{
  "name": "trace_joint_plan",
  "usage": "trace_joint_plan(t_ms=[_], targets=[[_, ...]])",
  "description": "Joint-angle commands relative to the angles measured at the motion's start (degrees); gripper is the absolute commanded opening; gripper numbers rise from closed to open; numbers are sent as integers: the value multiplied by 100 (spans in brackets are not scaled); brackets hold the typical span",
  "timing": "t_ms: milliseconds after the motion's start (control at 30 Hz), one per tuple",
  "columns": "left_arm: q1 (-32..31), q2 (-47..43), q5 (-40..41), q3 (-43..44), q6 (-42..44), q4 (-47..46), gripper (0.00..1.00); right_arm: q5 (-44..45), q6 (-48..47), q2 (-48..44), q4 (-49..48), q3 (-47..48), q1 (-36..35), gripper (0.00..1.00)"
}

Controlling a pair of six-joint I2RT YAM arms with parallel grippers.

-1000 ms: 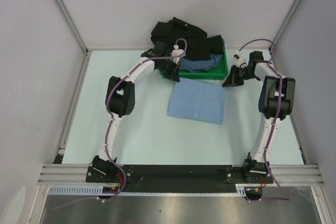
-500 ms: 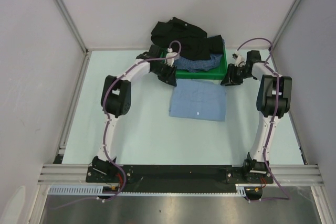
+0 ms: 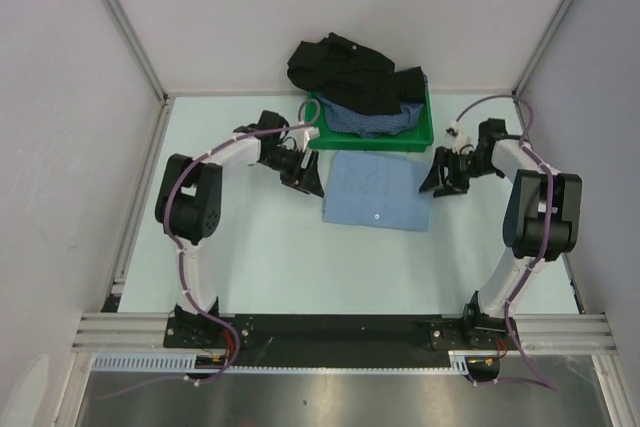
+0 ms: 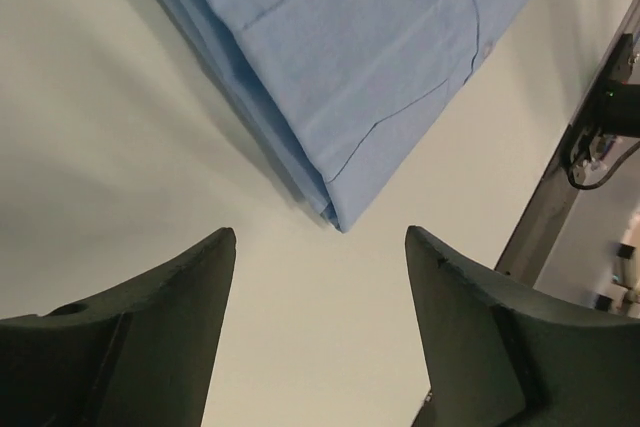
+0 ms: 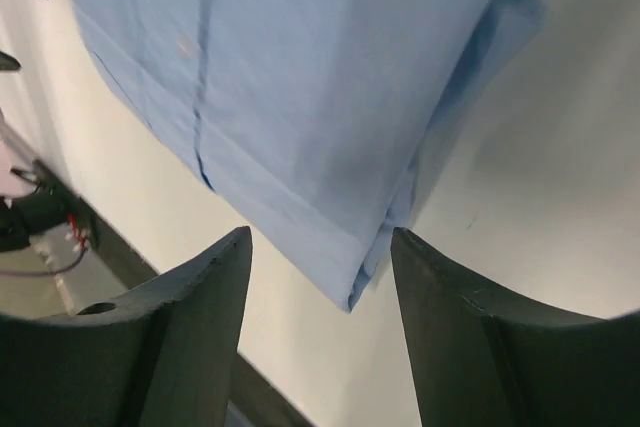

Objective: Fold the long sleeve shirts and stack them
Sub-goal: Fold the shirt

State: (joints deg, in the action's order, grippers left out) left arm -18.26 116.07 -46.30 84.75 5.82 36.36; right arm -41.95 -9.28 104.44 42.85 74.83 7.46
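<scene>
One shirt done, two left, we reckon. Top view: light blue shirt point(image 3: 376, 191) lies folded on the table point(image 3: 260, 247), just beside the green tray point(image 3: 426, 128), between left gripper point(image 3: 305, 179) and right gripper point(image 3: 440, 179). Black shirt point(image 3: 340, 65) and checked shirt point(image 3: 370, 123) sit heaped in the tray, unfolded. Left wrist: jaws apart, empty, folded corner just beyond. Right wrist: jaws spread over the shirt edge, gripping nothing.

Black shirt point(image 3: 345, 67) hides most of the checked shirt point(image 3: 372, 124) (its shape unreadable).

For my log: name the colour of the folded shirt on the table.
The folded shirt is plain light blue, clearest in left wrist view.
</scene>
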Motion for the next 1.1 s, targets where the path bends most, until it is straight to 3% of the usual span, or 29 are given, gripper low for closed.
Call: trace_joint_plan(t_ms=[0,167,367,433,467,500,533,567,633,767,833,867,900,967,1000,1067], targets=[[-90,143,-423,-257,-450,-445,75,-182,189,146,-179,-678,-61,64],[-213,354,-677,-406,-512,-638,72,-409,242,313,-426,-864,-175,63],[-441,583,-748,-530,-547,-893,57,-480,146,611,-550,-944,-421,40],[-459,662,-819,-608,-547,-903,48,-489,111,691,-550,-935,-447,34],[-459,662,-828,-661,-539,-894,33,-472,58,726,-515,-935,-465,30],[-450,636,-958,-722,-530,-868,27,-480,49,735,-488,-935,-483,20],[-459,540,-1012,-897,-504,-806,20,-533,23,727,-453,-1004,-526,17],[-459,452,-1003,-1003,-469,-771,7,-550,14,666,-314,-1066,-553,14],[-459,155,-1082,-1397,-363,-683,0,-629,-4,517,-181,-1337,-632,6],[-442,-145,-1179,-1839,-196,-349,0,-719,286,-116,-66,-1699,-728,1],[-345,-207,-1162,-1945,-231,-331,4,-753,540,-380,-188,-1630,-729,5],[-293,-269,-1135,-1953,-248,-323,16,-701,585,-390,-189,-1455,-729,12],[-162,-304,-1135,-1954,-275,-322,24,-639,620,-311,-172,-1306,-729,28],[128,-557,-1092,-1918,-284,-331,40,-507,472,-275,29,-1050,-711,36],[234,-690,-1074,-1918,-240,-340,43,-420,392,-310,143,-814,-598,49],[384,-936,-1056,-1840,-65,-262,50,-366,24,-433,618,-654,-483,56]])
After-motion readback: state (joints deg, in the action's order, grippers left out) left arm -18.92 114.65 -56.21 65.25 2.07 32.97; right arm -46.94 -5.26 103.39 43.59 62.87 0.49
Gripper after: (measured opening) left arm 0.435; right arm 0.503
